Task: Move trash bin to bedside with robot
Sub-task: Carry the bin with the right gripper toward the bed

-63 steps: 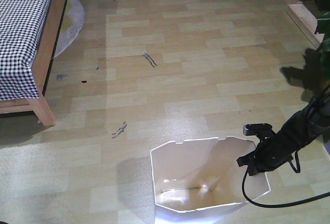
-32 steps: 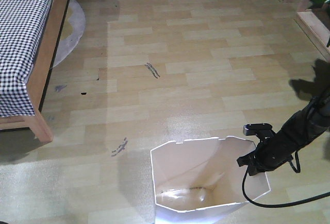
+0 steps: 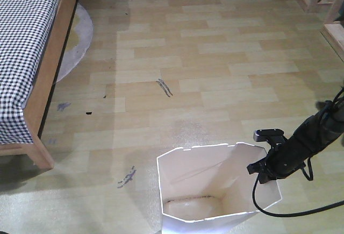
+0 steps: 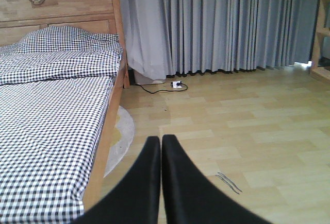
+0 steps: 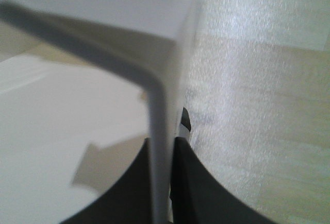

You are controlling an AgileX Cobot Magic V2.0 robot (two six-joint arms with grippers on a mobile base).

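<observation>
right end effector (image 3: 264,172) clamped on bin (image 3: 196,172) rim; bin on floor (image 3: 215,83), well apart from bed (image 3: 51,72). probably light, flexy, slick: grab near a corner. left end effector (image 4: 161,140) closed.

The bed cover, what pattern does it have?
Small black-and-white checks all over the bed cover. The left wrist view shows it best.
</observation>
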